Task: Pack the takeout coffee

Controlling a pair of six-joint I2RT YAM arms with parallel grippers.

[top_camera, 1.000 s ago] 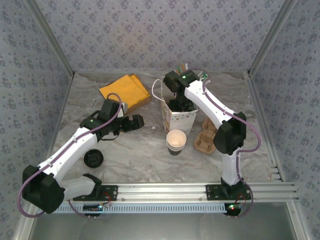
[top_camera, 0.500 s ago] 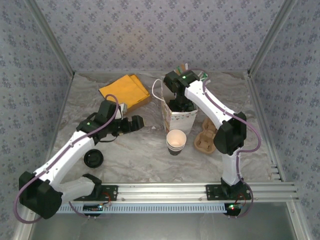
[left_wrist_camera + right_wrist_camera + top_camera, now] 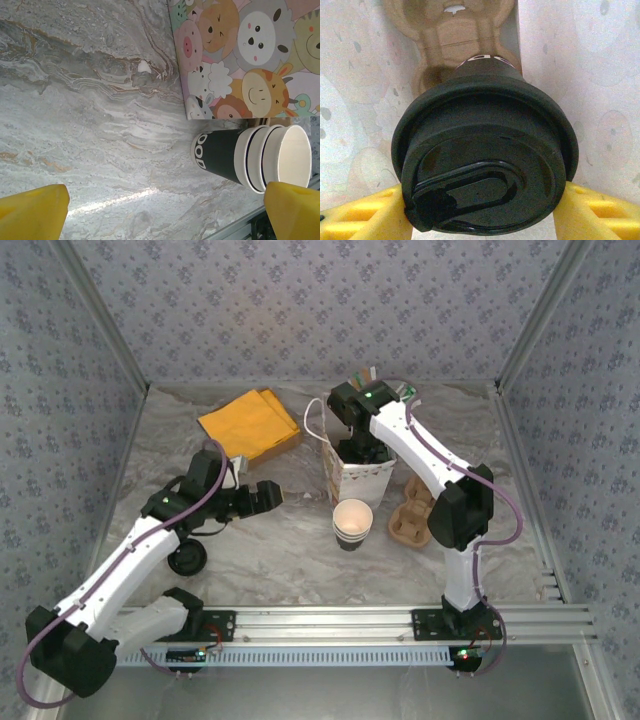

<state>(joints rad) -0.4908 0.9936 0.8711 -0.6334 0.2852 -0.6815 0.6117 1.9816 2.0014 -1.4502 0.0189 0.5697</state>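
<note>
There is a stack of three empty, cream-rimmed paper cups with a dark base, standing mid-table in front of the cartoon-animal paper bag (image 3: 362, 478). In the left wrist view the stack lies ahead and to the right, beside the bag (image 3: 240, 55). My left gripper (image 3: 262, 495) is open to the stack's left, apart from it, and its yellow fingertips (image 3: 35, 210) hold nothing. My right gripper (image 3: 358, 452) reaches down into the bag. It (image 3: 485, 210) is part open around a black-lidded cup (image 3: 485, 150) above a cardboard carrier (image 3: 452, 35).
A brown cardboard carrier (image 3: 410, 520) sits right of the stack of paper cups. A loose black lid (image 3: 187, 558) lies near my left arm. Yellow-orange paper (image 3: 250, 423) lies at the back left. Patterned walls close in three sides, and a metal rail (image 3: 330, 620) runs along the near edge.
My left arm has swung its elbow toward the near left, and its open gripper has dropped slightly nearer. The right arm, bag and cups have not moved.
</note>
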